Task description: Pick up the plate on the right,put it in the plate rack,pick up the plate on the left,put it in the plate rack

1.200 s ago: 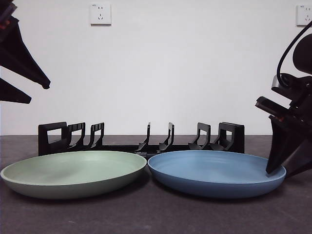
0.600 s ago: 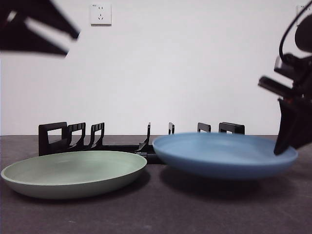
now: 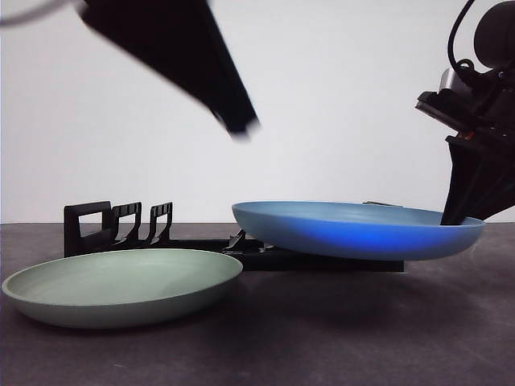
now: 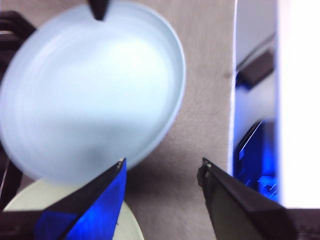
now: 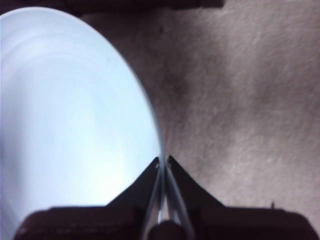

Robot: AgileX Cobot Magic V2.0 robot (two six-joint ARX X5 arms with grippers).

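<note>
The blue plate [image 3: 354,233] hangs level above the table, in front of the right half of the black plate rack [image 3: 105,225]. My right gripper [image 3: 455,217] is shut on the plate's right rim; the right wrist view shows its jaws [image 5: 164,159] pinching the edge of the blue plate [image 5: 70,115]. On the table at the left lies the green plate [image 3: 121,285]. My left gripper [image 3: 237,129] hovers blurred above the middle, over the blue plate's left end. In its own view the left gripper [image 4: 162,165] is open and empty, with the blue plate [image 4: 90,95] below it.
The rack's left dividers stand free behind the green plate; its right dividers are hidden by the lifted plate. The dark table [image 3: 322,338] spreads out in front of both plates. A white wall closes the back.
The blue plate has risen further and shifted a little left with my right gripper. My left gripper has swung from the upper left corner towards the middle, above the blue plate.
</note>
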